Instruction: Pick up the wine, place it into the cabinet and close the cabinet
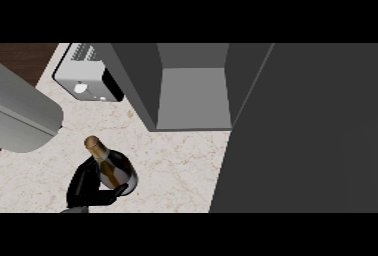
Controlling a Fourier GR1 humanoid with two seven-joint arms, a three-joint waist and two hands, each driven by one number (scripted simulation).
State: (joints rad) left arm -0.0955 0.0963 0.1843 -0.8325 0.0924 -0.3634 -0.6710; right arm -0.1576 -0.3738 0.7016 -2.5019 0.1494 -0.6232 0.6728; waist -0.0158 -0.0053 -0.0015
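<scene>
A black robot hand (85, 187) is gripping a dark glass wine bottle (112, 167) with a gold foil top at the near left of a pale, speckled stone counter (173, 165). The hand is entering from the lower edge of the view, its fingers curling round the left side of the bottle's body and its thumb pressing against the lower right, so the hand is clamped on the bottle. By its place at the left of the view it appears to be the robot's left hand. The bottle is leaning, with its gold neck pointing toward the far left and its cream label facing up; whether its base is touching the counter cannot be told.

Farther back and to the right, a dark grey cabinet (192, 85) is standing open, its lighter grey shelf showing between two side walls. Its large dark door (303, 130) is swinging out toward the near right, filling most of the right side. The bottle is sitting well outside the cabinet, to the near left of the opening.

A silver toaster (85, 75) with a white round knob is resting at the far left, just beside the cabinet's left wall. A broad grey rounded shape (26, 117) is covering the left edge.
</scene>
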